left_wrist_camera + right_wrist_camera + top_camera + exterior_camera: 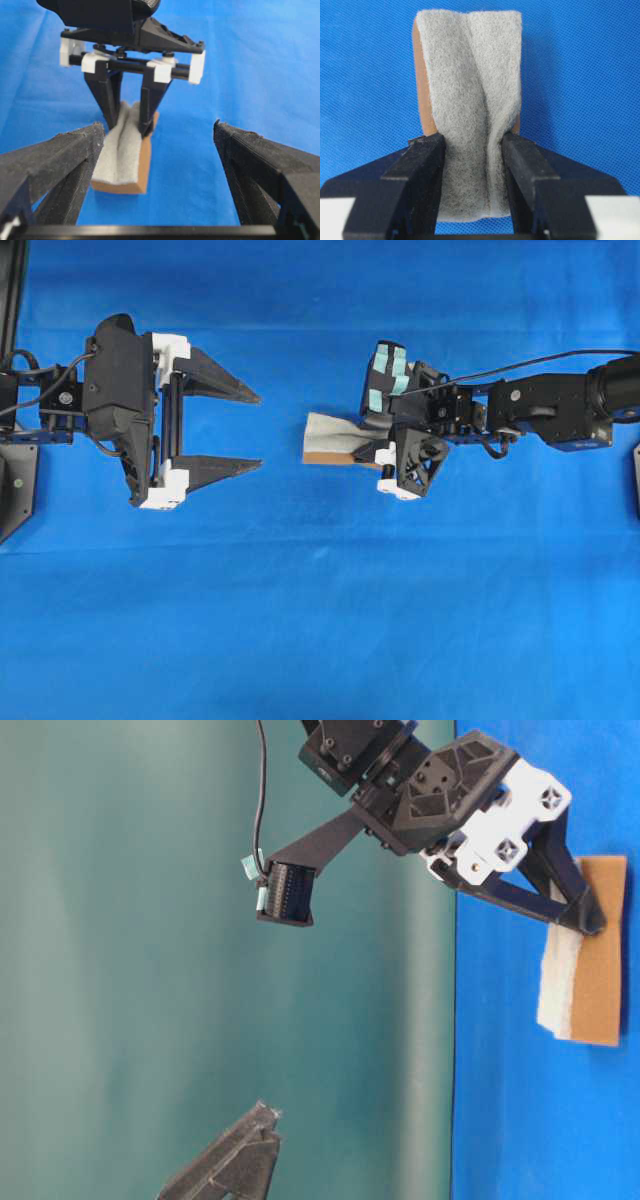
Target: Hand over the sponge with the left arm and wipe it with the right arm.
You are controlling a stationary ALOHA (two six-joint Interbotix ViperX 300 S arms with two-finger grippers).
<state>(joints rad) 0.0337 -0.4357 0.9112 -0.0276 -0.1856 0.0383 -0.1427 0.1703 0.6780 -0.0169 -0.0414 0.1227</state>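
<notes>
blue cloth (320,640) covers the whole table, and in the overhead view we see both arms meeting near its middle. at centre right of that frame the right arm (560,405) reaches in from the right edge, its pincer (472,150) pinched onto the sponge (335,440). our right wrist view shows why the grey face is creased: the two black fingers (422,165) squeeze the soft pad from both sides near its close end, so the felt buckles into a fold between them, while the brown layer shows behind along the left edge. in the table-level view the sponge lies against the cloth at the right side of the frame, held near one end, so most of the pad is free to rub the surface.

at centre left of the overhead frame the left arm (115,390) has its pincer (255,430) spread wide and empty, tips pointing at the sponge but well apart from it. we judge the handover done and this arm parked clear, leaving the right arm room to wipe.
</notes>
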